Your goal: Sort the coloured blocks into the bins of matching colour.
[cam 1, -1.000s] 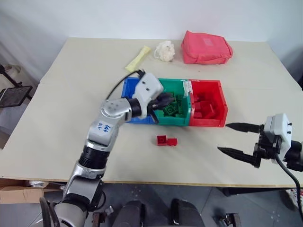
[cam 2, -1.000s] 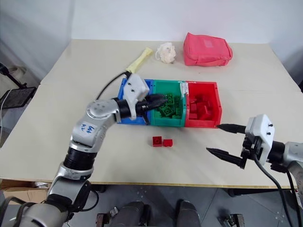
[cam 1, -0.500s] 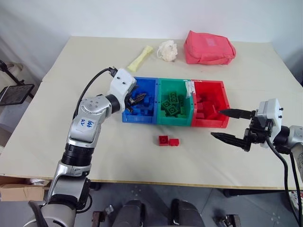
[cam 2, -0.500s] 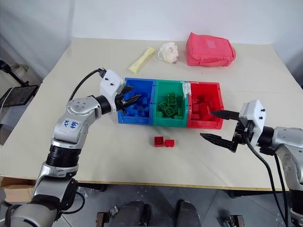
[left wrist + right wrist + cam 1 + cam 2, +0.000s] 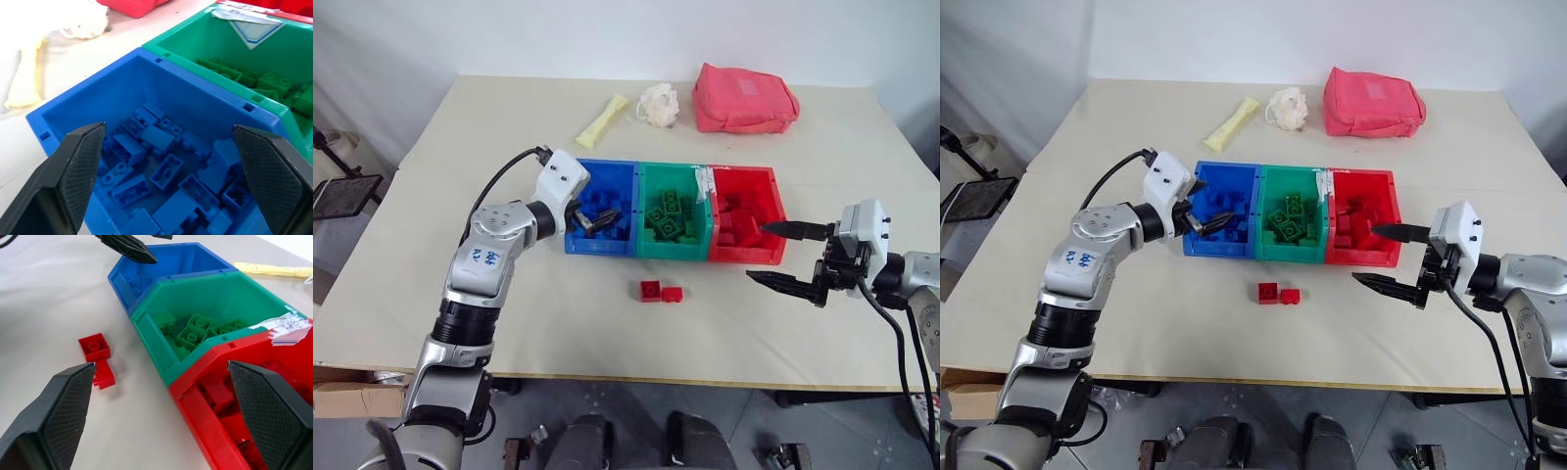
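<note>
Three bins sit touching in a row mid-table: blue bin (image 5: 603, 208), green bin (image 5: 672, 211), red bin (image 5: 745, 214). Two red blocks (image 5: 661, 291), small and studded, lie side by side on the bare table just in front of the green bin. Each bin holds a heap of blocks of its own colour; the heaps overlap too much to count. White tape marks the rim between green and red. The left gripper (image 5: 1209, 219) hangs over the blue bin, fingers spread wide with nothing between them. The right gripper (image 5: 781, 254) hovers beside the red bin's front corner, fingers likewise spread and empty. Behind lie one pink pouch (image 5: 741, 98), one white clump (image 5: 656, 104) and one yellow strip (image 5: 600, 119).
</note>
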You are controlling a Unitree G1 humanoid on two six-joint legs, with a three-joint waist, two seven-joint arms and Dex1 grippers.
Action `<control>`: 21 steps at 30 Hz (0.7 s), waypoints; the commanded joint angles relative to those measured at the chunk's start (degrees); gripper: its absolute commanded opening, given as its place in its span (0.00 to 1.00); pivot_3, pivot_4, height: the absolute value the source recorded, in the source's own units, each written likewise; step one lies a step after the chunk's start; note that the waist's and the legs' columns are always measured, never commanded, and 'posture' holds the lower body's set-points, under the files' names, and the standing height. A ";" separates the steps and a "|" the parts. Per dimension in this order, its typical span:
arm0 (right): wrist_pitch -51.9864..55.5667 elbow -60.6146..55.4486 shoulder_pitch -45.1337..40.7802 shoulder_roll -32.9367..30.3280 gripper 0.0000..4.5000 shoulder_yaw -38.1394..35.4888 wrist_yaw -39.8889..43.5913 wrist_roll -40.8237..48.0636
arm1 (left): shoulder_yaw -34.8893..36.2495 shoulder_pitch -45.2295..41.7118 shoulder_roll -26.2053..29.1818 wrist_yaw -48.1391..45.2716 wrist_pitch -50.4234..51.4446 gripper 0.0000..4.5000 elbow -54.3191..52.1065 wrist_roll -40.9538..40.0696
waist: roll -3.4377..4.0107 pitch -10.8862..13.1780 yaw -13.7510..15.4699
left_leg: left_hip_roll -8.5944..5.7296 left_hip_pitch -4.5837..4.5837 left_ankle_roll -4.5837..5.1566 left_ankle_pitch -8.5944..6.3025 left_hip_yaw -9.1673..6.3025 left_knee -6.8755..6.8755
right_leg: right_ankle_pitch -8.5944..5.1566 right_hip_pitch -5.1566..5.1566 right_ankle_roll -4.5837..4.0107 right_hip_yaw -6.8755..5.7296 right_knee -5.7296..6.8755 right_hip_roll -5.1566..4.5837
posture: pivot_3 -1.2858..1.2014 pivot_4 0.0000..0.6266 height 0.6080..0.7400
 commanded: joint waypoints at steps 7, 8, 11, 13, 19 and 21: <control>-1.91 0.02 0.95 -1.03 1.00 0.04 3.30 -0.54 | -1.58 11.15 7.31 -16.92 -9.79 0.98 -10.46 -7.67 | 0.03 0.01 -0.20 | 0.02 0.02 -0.02 -0.01 0.00 0.01 | 0.00 0.00 -0.01 0.02 -0.02 -0.01 | 0.52 0.24 1.00; -1.91 0.09 0.92 -1.05 1.00 0.11 3.49 -0.65 | -1.78 11.62 7.90 -18.27 -9.91 0.98 -10.68 -8.37 | 0.03 0.01 -0.18 | 0.02 0.00 -0.02 -0.01 0.00 0.01 | 0.00 0.01 -0.01 0.02 -0.03 -0.01 | 0.52 0.24 1.00; -1.98 0.18 0.88 -0.94 1.00 0.26 3.81 -0.84 | -3.62 13.77 9.94 -22.59 -10.80 0.98 -11.32 -9.35 | 0.04 0.02 -0.20 | 0.02 0.00 -0.02 -0.01 -0.01 0.02 | 0.00 0.00 -0.01 0.04 -0.03 -0.03 | 0.52 0.24 1.00; -2.03 -0.02 1.16 -0.86 1.00 0.31 3.80 -0.96 | -5.99 16.24 11.67 -25.49 -13.24 0.98 -11.21 -8.15 | 0.05 0.01 -0.39 | 0.02 0.00 -0.02 -0.01 0.00 0.00 | -0.01 0.00 -0.01 0.04 -0.04 -0.04 | 0.52 0.24 1.00; -1.88 -0.96 2.47 -0.79 1.00 -0.18 3.61 -1.08 | -7.56 18.27 12.36 -26.63 -16.71 0.98 -7.97 -6.93 | 0.07 0.02 -0.58 | 0.03 0.00 -0.03 -0.02 -0.03 -0.02 | -0.01 0.00 -0.03 0.03 -0.05 -0.08 | 0.52 0.24 1.00; -1.82 -1.14 2.65 -0.77 1.00 -0.24 3.38 -1.07 | -8.39 17.77 11.25 -26.12 -17.35 0.98 -7.01 -6.61 | 0.07 0.02 -0.65 | 0.03 0.01 -0.02 -0.02 -0.03 -0.02 | -0.01 0.00 -0.03 0.04 -0.05 -0.10 | 0.52 0.24 1.00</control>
